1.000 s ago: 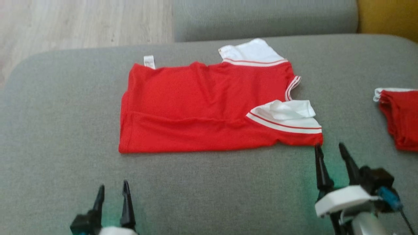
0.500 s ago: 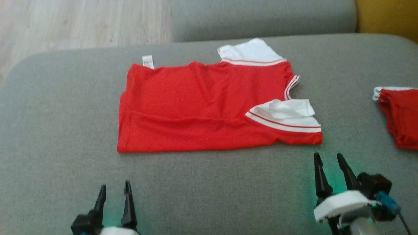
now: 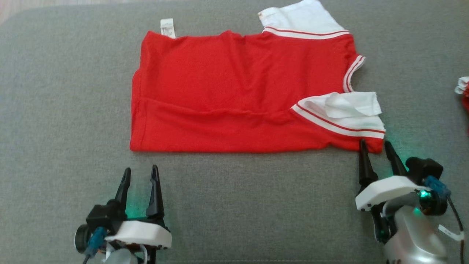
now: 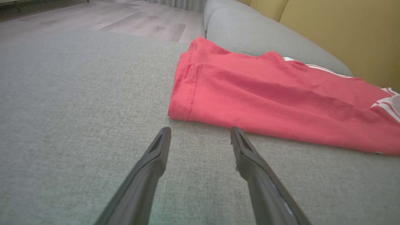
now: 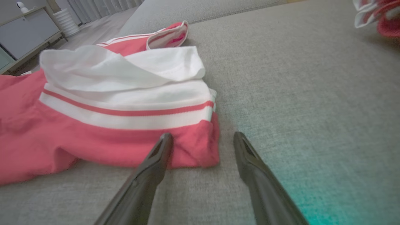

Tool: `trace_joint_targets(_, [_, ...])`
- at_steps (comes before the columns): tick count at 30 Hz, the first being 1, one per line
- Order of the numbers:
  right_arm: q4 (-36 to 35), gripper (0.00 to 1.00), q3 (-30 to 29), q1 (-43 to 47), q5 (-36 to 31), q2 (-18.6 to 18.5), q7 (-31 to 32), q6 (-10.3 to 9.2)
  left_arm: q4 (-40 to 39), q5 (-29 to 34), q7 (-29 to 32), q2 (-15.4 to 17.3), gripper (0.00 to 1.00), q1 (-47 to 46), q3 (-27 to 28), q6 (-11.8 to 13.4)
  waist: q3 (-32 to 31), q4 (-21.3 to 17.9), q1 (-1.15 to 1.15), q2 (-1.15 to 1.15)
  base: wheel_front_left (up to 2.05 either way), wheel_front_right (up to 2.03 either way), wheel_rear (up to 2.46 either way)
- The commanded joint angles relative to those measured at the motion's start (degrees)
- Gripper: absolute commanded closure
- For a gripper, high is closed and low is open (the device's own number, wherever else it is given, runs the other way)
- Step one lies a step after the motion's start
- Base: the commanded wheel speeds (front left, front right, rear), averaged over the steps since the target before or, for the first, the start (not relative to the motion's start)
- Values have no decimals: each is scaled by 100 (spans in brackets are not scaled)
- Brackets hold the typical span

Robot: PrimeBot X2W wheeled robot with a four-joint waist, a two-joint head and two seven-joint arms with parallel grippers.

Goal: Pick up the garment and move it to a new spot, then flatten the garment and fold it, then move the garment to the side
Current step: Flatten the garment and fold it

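The head camera has tipped downward since half a second ago, so the floor strip and the back cushion have slid out of the top of its picture. The red garment (image 3: pixel 234 91) lies flat on the grey sofa cushion (image 3: pixel 55 110), folded lengthwise, with its white-banded sleeve (image 3: pixel 348 110) at the robot's right end. The right hand (image 3: pixel 373 143) has come forward, and its fingers stand apart at the garment's near right corner. In the right wrist view one fingertip overlaps the red hem while the other is over bare cushion. The left hand (image 3: pixel 141 168), fingers also apart, now sits closer to the near left corner but short of it. Another red piece (image 3: pixel 463 91) shows at the right edge.
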Motion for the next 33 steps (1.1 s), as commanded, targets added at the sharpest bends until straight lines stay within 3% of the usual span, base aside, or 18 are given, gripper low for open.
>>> trace_joint_targets(1, [174,7,186,-153,-8,-16,21,-4,-193,-60,-30,50,0,-191,167,-11,60,55,-2,0,0,0,0])
trace_joint_targets(2, [295,64,247,-165,32,-16,21,-4,-211,-90,-30,50,0,-216,194,-11,69,56,-2,0,0,0,0])
trace_joint_targets(3, [372,100,307,-179,73,-16,21,-4,-228,-115,-30,50,0,-246,233,-14,78,50,-2,0,0,0,0])
trace_joint_targets(14, [-2,100,533,-217,140,-16,21,-4,-89,-402,-30,50,0,-896,663,-243,239,-129,-2,0,0,0,0])
trace_joint_targets(18, [-185,100,606,-230,161,-16,21,-4,485,-533,-30,50,0,-1149,660,-398,297,-216,-2,0,0,0,0])
trace_joint_targets(24, [-383,100,708,-231,251,-16,21,-4,1678,-647,-30,50,0,-1435,536,-418,336,-304,-2,0,0,0,0])
trace_joint_targets(25, [-417,100,725,-230,272,-16,21,-4,1804,-725,-30,50,13,-1490,518,-445,339,-310,-2,0,0,0,0])
trace_joint_targets(26, [-460,100,738,-233,297,-16,21,-4,1899,-757,-30,50,100,-1536,482,-479,340,-313,-2,0,0,0,0])
trace_joint_targets(33, [-858,100,721,-247,630,-16,21,-4,1759,-923,-30,50,100,-1652,492,-643,135,-250,-2,0,0,0,0])
